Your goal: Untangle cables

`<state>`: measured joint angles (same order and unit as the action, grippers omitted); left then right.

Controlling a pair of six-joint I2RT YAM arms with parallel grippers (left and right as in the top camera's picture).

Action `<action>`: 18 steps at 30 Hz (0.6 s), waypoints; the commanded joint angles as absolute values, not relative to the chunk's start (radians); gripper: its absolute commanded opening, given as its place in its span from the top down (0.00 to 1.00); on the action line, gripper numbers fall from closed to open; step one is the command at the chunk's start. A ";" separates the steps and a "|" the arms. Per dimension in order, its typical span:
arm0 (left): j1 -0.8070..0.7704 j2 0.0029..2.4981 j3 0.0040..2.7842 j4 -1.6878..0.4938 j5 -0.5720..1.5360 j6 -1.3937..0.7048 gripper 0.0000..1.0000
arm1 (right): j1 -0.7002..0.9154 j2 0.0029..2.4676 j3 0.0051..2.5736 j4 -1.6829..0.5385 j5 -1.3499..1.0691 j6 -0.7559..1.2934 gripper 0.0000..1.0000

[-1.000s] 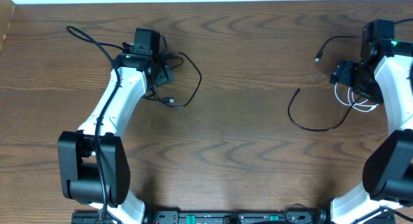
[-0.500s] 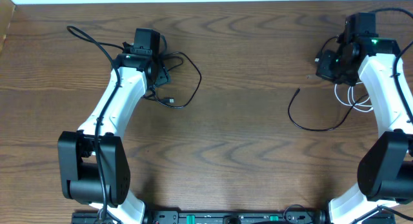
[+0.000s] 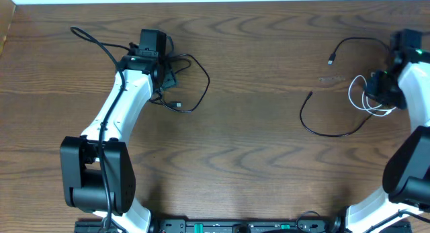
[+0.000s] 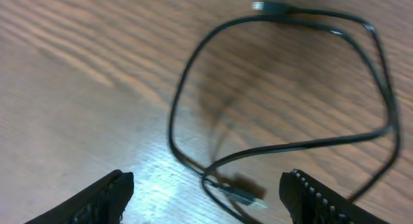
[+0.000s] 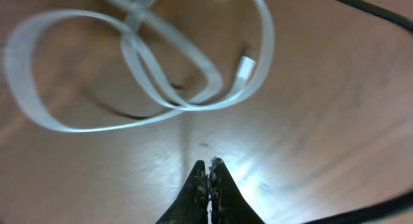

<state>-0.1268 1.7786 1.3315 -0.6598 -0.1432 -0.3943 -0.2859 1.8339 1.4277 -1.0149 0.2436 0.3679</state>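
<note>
The right gripper [image 5: 210, 169] is pinched together on nothing, just short of the white cable [image 5: 244, 68]; pulling away would likely leave it tangled beside the black cable [image 3: 334, 135]; far from the white cable, the left gripper [image 4: 206, 184], jaws apart, could snag a second black cable [image 4: 284, 147].

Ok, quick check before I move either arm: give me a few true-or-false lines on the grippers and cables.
1. The right gripper is shut with nothing between its fingertips. True.
2. The left gripper is clamped on the black cable. False: its jaws stand open and the cable lies loose on the table.
3. The white cable lies beside the left arm. False: it is coiled on the right side, just ahead of the right gripper.
4. In the left wrist view, a plug end of that black cable lies between the open fingers. True.
</note>
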 commanded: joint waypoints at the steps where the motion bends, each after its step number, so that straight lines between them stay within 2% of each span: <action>1: -0.126 1.788 1.326 -0.651 -0.063 -0.340 0.23 | -0.338 1.839 1.407 -1.039 0.268 0.443 0.99; 5: -0.126 1.794 1.326 -0.645 -0.064 -0.333 0.22 | -0.352 1.839 1.405 -1.042 0.178 0.455 0.94; 6: -0.125 1.794 1.326 -0.642 -0.064 -0.332 0.22 | -0.347 1.839 1.405 -1.035 0.144 0.455 0.86; 12: -0.125 1.794 1.325 -0.627 -0.066 -0.294 0.22 | -0.292 1.839 1.405 -0.980 0.004 0.371 0.59; 18: -0.126 1.809 1.290 -0.572 -0.059 -0.285 0.22 | -0.204 1.839 1.405 -0.933 -0.039 0.365 0.41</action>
